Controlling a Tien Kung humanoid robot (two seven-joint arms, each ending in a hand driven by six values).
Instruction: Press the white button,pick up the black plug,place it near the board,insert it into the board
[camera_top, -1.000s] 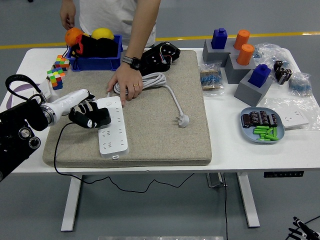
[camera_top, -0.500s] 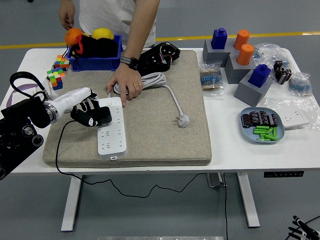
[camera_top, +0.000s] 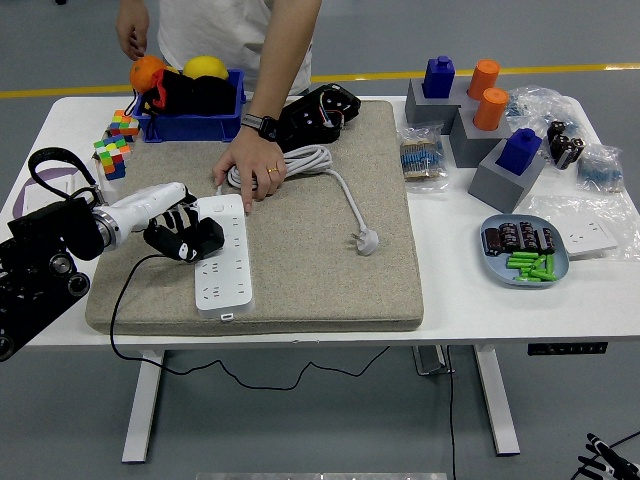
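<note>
**Left hand holds still at the board's edge**

The left hand (camera_top: 183, 236) is holding still, fingers curled around the black plug (camera_top: 200, 240) against the white board's (camera_top: 223, 255) left edge. Beyond it, a person's hand (camera_top: 252, 167) steadies the board's far end. Farther off, a blue bin (camera_top: 190, 125) holds fruit. Far right, a blue plate (camera_top: 497, 262) carries green batteries (camera_top: 530, 266). No writing legible.

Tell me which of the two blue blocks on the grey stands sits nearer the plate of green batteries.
The lower blue block, on the sloping grey stand just above the plate. The other blue block stands farther back, left of the orange cylinders.
</note>
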